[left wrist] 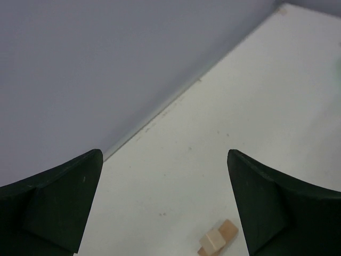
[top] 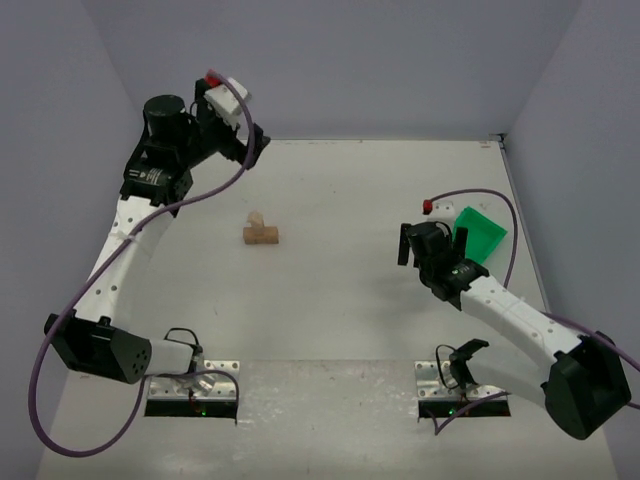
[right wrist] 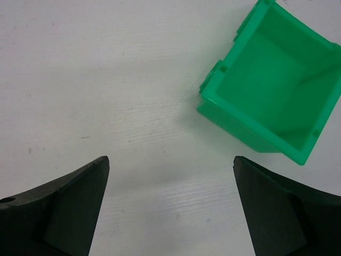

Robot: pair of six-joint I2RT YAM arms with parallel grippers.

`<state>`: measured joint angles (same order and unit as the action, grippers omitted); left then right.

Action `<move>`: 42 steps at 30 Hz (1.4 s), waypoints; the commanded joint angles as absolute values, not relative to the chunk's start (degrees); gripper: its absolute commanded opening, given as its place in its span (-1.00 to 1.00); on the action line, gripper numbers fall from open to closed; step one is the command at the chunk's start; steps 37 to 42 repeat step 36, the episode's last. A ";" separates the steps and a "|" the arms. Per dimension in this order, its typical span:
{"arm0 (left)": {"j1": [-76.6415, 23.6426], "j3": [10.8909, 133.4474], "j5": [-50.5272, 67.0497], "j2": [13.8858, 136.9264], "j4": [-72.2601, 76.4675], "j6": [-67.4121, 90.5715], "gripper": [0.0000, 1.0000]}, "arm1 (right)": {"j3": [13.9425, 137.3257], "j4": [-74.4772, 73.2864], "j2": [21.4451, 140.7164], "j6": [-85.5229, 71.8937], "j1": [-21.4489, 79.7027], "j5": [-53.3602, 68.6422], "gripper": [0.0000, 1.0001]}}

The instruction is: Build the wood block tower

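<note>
The wood block tower stands on the white counter left of its middle. It is a short tan bar lying flat with a small cube resting on top, toward the bar's left end. The left tool hangs beyond the tower, close to the back wall and well apart from the blocks, with its fingers spread wide. In the left wrist view the tower appears at the bottom edge, low between the two dark fingers of that left tool and nearer the right-hand one. The paler cube can be seen sitting on the darker bar, and neither finger touches them. The right tool is well to the right of the tower, at about the same depth on the counter, and its fingers are also spread wide. Just past it, farther right from the tower, a green bin stands upright with its opening facing up toward the camera. In the right wrist view the right tool hovers over bare counter, with the bin ahead and to the right of its fingers, apart from them.
</note>
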<state>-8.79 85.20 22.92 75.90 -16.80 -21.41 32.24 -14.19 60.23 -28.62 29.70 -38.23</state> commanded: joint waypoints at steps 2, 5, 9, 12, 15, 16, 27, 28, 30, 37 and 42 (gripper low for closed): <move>-8.61 88.28 -4.09 76.90 -11.74 15.83 1.00 | 30.37 -15.74 55.40 -32.45 29.44 -34.68 0.97; -8.61 76.69 -10.22 72.30 -14.86 23.85 1.00 | 28.31 -16.92 52.08 -32.81 29.44 -32.56 0.97; -8.60 55.07 -21.80 61.31 -13.65 31.04 1.00 | 25.51 -17.53 47.86 -34.34 29.44 -31.94 0.97; -8.53 44.40 -26.55 53.79 -12.54 31.83 1.00 | 24.42 -17.78 44.23 -35.22 29.44 -32.85 0.97; -8.53 40.28 -31.04 48.36 -15.17 34.48 1.00 | 23.31 -17.19 40.44 -35.82 29.44 -34.13 0.97; -8.53 40.19 -31.90 47.40 -16.92 36.49 1.00 | 22.85 -16.80 39.78 -35.74 29.44 -34.21 0.97; -8.51 37.95 -33.33 47.33 -15.86 40.65 1.00 | 21.59 -17.01 37.56 -36.68 29.44 -38.28 0.97; -8.47 38.15 -33.36 48.01 -15.98 40.76 1.00 | 21.51 -16.89 37.64 -36.76 29.44 -38.44 0.97; -8.52 38.85 -33.47 49.08 -16.43 41.31 1.00 | 21.35 -16.42 37.90 -36.64 29.44 -38.94 0.97; -8.53 39.17 -27.16 49.43 -14.33 38.74 1.00 | 21.65 -15.62 38.76 -36.18 29.39 -40.02 0.97; -8.53 39.17 -27.16 49.43 -14.33 38.74 1.00 | 21.65 -15.62 38.76 -36.18 29.39 -40.02 0.97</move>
